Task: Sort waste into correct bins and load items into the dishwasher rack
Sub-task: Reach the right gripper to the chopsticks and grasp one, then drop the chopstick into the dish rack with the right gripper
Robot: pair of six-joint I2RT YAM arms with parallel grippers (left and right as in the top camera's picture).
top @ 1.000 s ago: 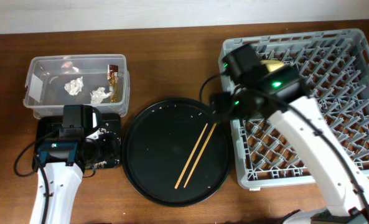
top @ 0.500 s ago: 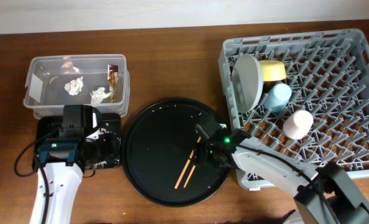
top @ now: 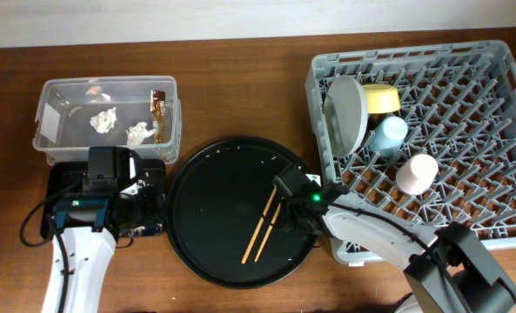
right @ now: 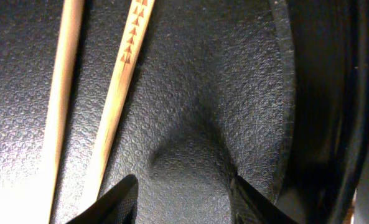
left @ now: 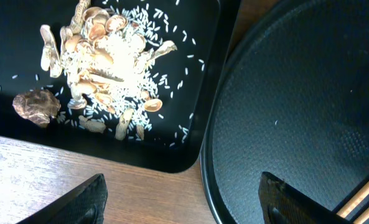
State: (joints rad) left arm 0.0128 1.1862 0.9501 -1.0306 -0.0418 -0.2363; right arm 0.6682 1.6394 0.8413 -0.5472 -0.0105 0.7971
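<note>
A pair of chopsticks (top: 263, 228) lies on the large round black tray (top: 214, 200). My right gripper (top: 291, 209) is low over that tray, just right of the chopsticks' upper ends. In the right wrist view its jaws (right: 184, 202) stand partly apart with only tray surface between them, and the chopsticks (right: 119, 93) run past the left fingertip (right: 119, 199). My left gripper (left: 187, 205) is open above bare wood at the corner of the shallow black tray (left: 190, 134), which holds food leftovers (left: 106, 59). The clear tub (top: 110, 83) holds tissue scraps (top: 103, 120) and a wrapper (top: 158, 109).
The dishwasher rack (top: 414, 54) at the right holds the plate (top: 346, 113), yellow bowl (top: 381, 97), blue cup (top: 388, 133) and pink cup (top: 416, 172). The round tray's raised rim (right: 287, 93) runs just right of my right fingers. The rack wall stands close behind.
My right arm has swung from the rack down onto the round tray beside the chopsticks, and its jaws have narrowed. The left arm has not moved.
</note>
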